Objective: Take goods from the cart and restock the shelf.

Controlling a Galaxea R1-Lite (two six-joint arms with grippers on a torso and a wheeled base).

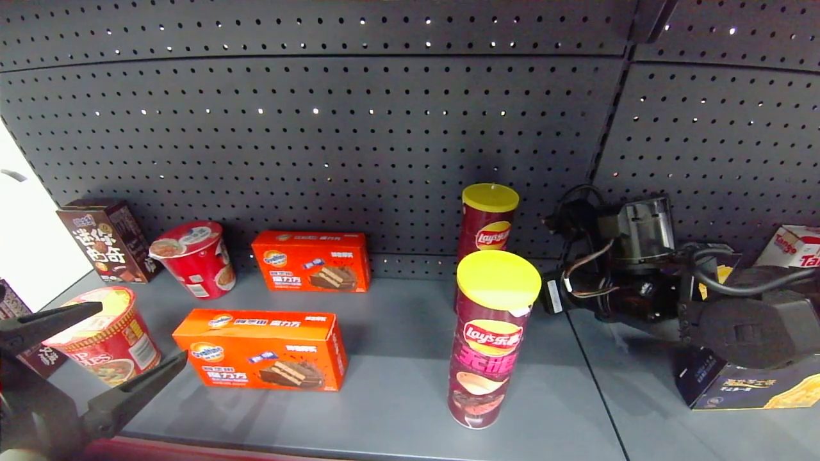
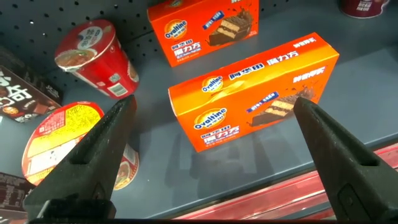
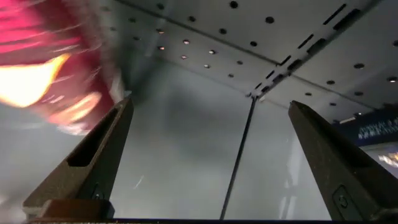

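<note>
Two chip cans with yellow lids stand on the grey shelf (image 1: 397, 358), one in front (image 1: 490, 346) and one behind (image 1: 487, 224) against the pegboard. My right arm's wrist (image 1: 631, 269) hangs just right of them. The right gripper (image 3: 210, 104) is open and holds nothing, with a blurred red can (image 3: 50, 74) beside one finger. My left gripper (image 1: 141, 331) is open at the shelf's front left. In the left wrist view the left gripper (image 2: 212, 102) hovers over the front orange cake box (image 2: 249, 93), apart from it.
A second orange box (image 1: 312, 260) sits further back. Two cup noodles (image 1: 195, 258) (image 1: 106, 336) and a brown box (image 1: 106, 239) stand at the left. A dark blue box (image 1: 749, 384) and a white-red box (image 1: 794, 246) lie at the right.
</note>
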